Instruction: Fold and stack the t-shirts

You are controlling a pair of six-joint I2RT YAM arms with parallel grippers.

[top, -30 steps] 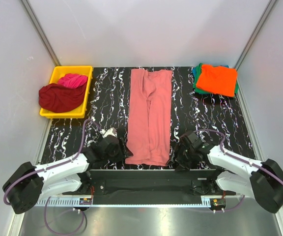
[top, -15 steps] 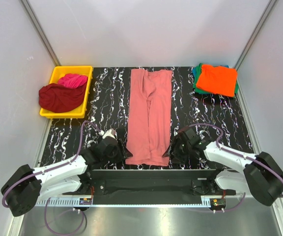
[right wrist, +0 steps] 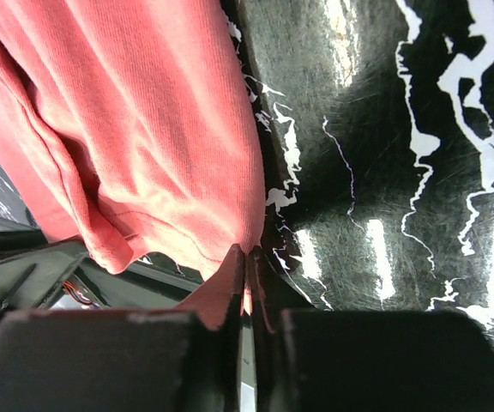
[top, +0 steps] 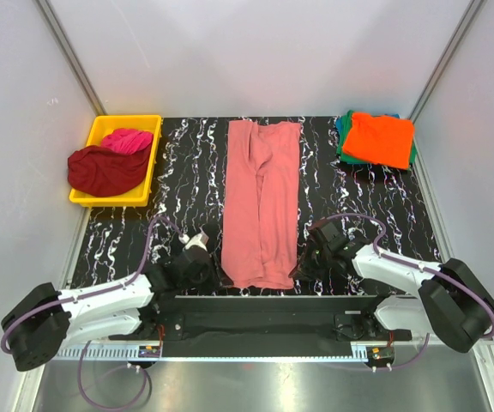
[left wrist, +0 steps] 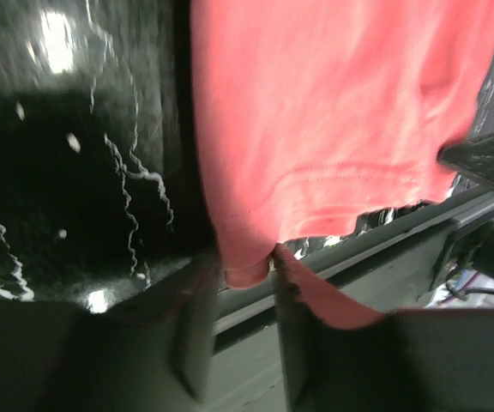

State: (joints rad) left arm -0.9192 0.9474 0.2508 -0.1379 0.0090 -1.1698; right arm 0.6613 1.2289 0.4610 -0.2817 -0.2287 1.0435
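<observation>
Both arms have edged inward to the salmon t-shirt stretching ahead of them: right gripper pinches its hem corner, left gripper straddles the other, clamp unclear; the lengthwise fold next needs an even pull backward

I see the salmon shirt as matt, finely ribbed knit cloth, the bench as glossy white-veined black, and the yellow tray as smooth plastic.

A black marbled table bears a yellow tray, a salmon-pink shirt and a folded stack.
</observation>
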